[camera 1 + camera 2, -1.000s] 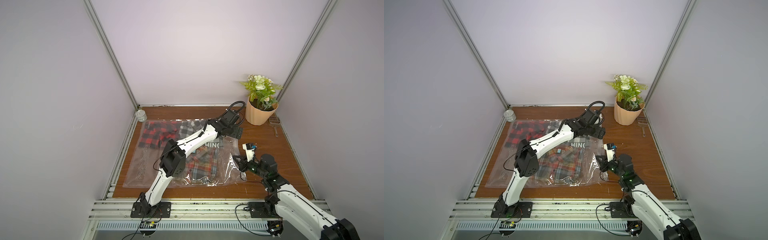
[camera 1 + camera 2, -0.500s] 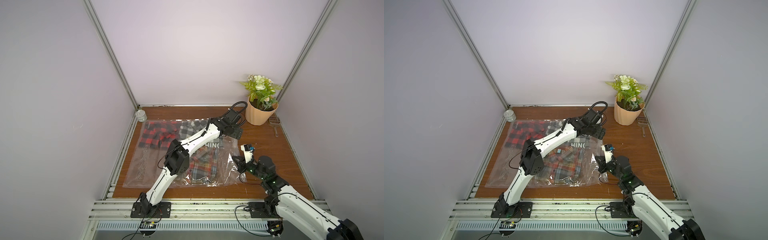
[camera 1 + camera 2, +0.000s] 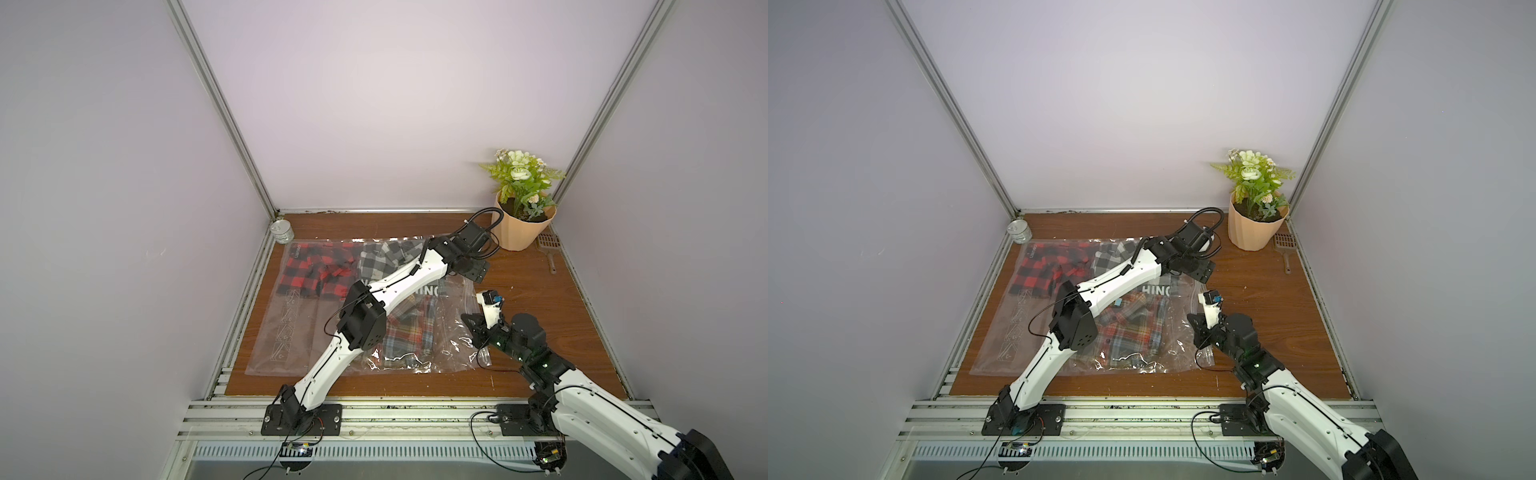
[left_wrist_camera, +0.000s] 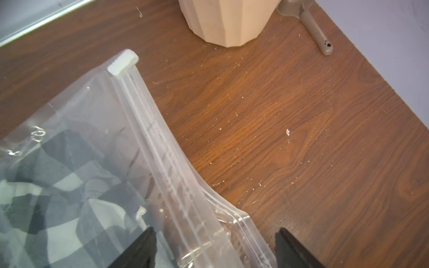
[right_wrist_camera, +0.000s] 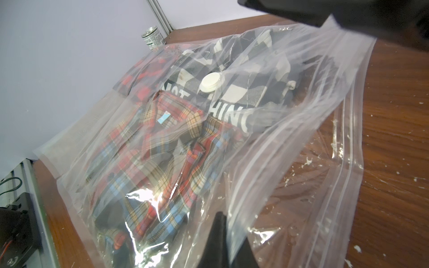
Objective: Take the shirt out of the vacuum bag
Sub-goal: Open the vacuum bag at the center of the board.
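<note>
Nearest us, the right gripper (image 5: 222,217) is pinched tight on the top film of the vacuum bag (image 3: 270,332), tenting it up off the table (image 3: 540,311) at the near right corner. The bag lies flat across the left and middle of the table, shirts still inside: a multicolour plaid shirt (image 3: 409,332) in the near right part, a grey check shirt (image 3: 382,257) with white lettering beyond it under the valve disc (image 5: 210,83), and a red check shirt (image 3: 311,270) at far left. Up at the far right edge, the left gripper (image 4: 216,229) stands wide open, gripping nothing, its jaws either side of the zip strip (image 4: 167,167); the slider (image 4: 123,62) sits at the far corner. Beyond are a plant pot (image 3: 521,230), far right, and a can (image 3: 282,230), far left. Since a second ago the left arm's elbow has swung right and the right gripper has eased slightly left
</note>
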Controlling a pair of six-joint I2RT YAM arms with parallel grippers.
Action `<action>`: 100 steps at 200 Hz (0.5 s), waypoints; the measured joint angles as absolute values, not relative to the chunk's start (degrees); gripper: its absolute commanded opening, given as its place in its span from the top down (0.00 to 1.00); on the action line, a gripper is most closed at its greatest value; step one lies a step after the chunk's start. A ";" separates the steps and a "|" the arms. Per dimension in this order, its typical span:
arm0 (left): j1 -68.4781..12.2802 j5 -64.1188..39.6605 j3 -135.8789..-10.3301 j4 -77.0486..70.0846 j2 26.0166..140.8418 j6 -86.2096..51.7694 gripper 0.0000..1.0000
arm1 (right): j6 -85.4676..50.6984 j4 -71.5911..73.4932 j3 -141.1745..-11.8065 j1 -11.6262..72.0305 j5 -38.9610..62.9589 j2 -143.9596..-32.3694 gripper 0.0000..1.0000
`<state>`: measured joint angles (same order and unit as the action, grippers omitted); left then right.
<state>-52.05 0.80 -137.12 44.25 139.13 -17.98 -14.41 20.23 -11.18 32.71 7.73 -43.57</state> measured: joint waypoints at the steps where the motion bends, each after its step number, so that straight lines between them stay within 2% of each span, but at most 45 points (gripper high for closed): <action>1: -52.10 0.80 -137.12 44.27 139.26 -17.96 0.20 | -14.39 20.23 -11.18 32.73 7.73 -43.57 0.94; 100: -52.56 6.50 -137.14 50.06 140.20 -13.34 0.21 | -12.49 19.84 -12.10 38.28 3.46 -46.70 0.93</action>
